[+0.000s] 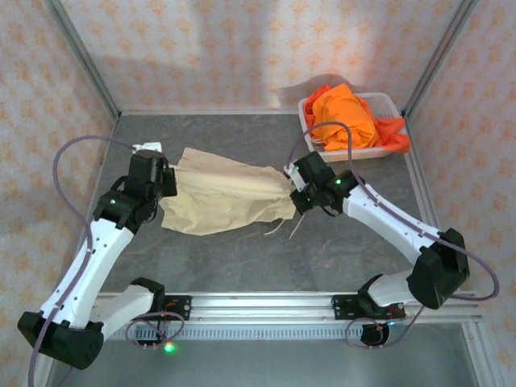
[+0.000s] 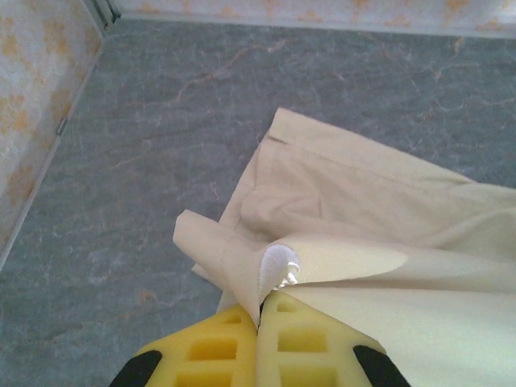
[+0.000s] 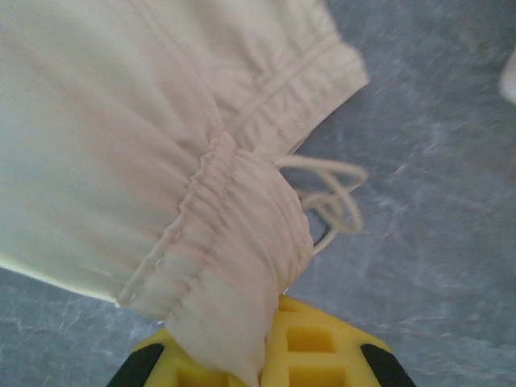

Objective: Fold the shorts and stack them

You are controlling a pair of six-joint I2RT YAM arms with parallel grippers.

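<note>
**Beige pair pinched at both ends, first fold about to begin**

From the top external camera, the beige shorts (image 1: pixel 226 197) are held up over the middle of the bench (image 1: pixel 242 258), between the two arms. The left end effector (image 1: pixel 165 179) sits at their left edge and the right end effector (image 1: pixel 292 192) at their right edge. The orange shorts (image 1: pixel 347 113) are heaped in the white basket (image 1: pixel 389 101) at the far right corner, untouched.

At the left wrist, the left end effector (image 2: pixel 260 310) is pressed together on a bunched edge of the beige cloth, which fans out to the right over the grey surface.

At the right wrist, the right end effector (image 3: pixel 274 330) is clamped on the gathered waistband (image 3: pixel 218 210), with the drawstring (image 3: pixel 330 193) dangling loose just beside it.

I judge the step to be the fold of the first pair, barely started. The next move calls for both arms to move together and carry one side over the other, keeping the cloth taut so it lands flat, and keeping the drawstring from catching underneath
</note>
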